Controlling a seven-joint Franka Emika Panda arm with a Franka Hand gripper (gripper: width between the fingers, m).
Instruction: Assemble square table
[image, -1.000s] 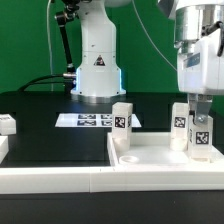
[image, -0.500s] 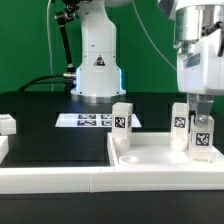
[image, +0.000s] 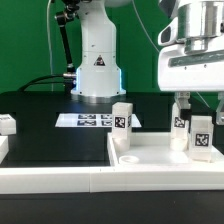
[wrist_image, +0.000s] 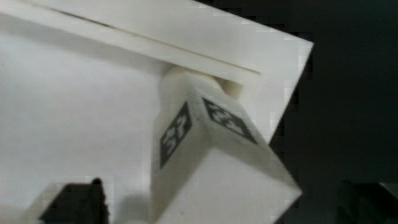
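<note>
White plastic is what you are looking at: the square table's top (image: 165, 160) is a wide tray-like slab with a raised rim, lying flat on the black table surface (image: 60, 145) at about 4 o'clock in the exterior view. Three small white block legs stand upright on it, each carrying a black-and-white square tag. The first leg (image: 123, 118) stands at the top's 10 o'clock corner. The second leg (image: 181, 126) and third leg (image: 202, 138) stand near each other toward the top's 2 o'clock side, the third one nearer the camera. A fourth leg (image: 7, 124) lies well apart from the top, at 9 o'clock in the exterior view, on the black surface.

Your gripper (image: 197, 100) hangs above the pair of legs at 2 o'clock with its jaws spread wide and holding nothing; one fingertip shows beside the second leg and the other at the picture's edge. In the wrist view, you see a tagged leg (wrist_image: 210, 135) between the two dark fingertips (wrist_image: 75, 198), free of both, standing in a corner of the top (wrist_image: 80, 90).

At 10 o'clock from the top, the marker board (image: 88, 120) lies flat in front of the robot base (image: 97, 70). A long white rail (image: 50, 180) borders the black surface along the near side.
</note>
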